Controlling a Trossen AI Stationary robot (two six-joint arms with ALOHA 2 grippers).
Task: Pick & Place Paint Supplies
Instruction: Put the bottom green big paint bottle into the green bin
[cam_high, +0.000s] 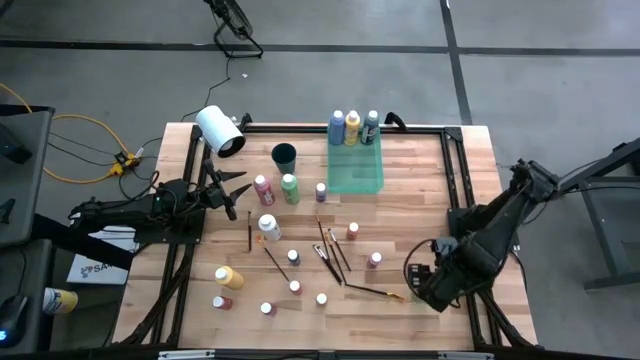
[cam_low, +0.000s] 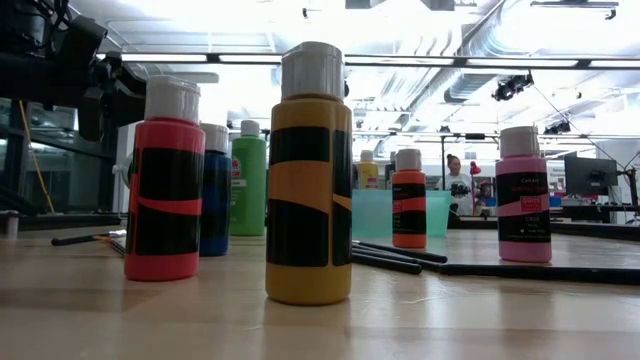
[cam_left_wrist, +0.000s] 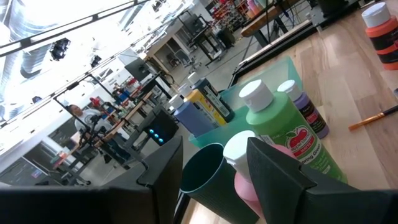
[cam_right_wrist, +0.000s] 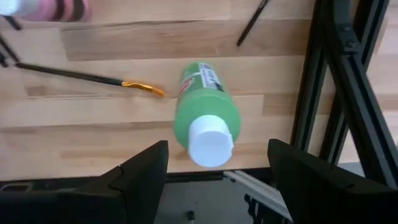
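Note:
Small paint bottles and thin dark brushes (cam_high: 330, 255) are scattered over the wooden table. My right gripper (cam_high: 418, 283) hangs open, pointing down, near the table's right near corner. A green bottle (cam_right_wrist: 202, 106) with a white cap (cam_right_wrist: 210, 142), apparently upright, shows beyond the open fingers (cam_right_wrist: 143, 171), untouched. An orange-ferruled brush (cam_right_wrist: 140, 85) lies beside it. My left gripper (cam_high: 240, 192) waits level at the table's left, open, facing a pink bottle (cam_high: 263, 188), a green bottle (cam_left_wrist: 286, 130) and a dark cup (cam_left_wrist: 205, 174).
A translucent green tray (cam_high: 356, 172) at the far middle has three bottles (cam_high: 353, 125) at its far end. A white cylinder is at the far left. A black frame rail (cam_right_wrist: 323, 93) runs along the table's right edge. Yellow (cam_low: 308, 180) and red (cam_low: 163, 190) bottles stand near the front.

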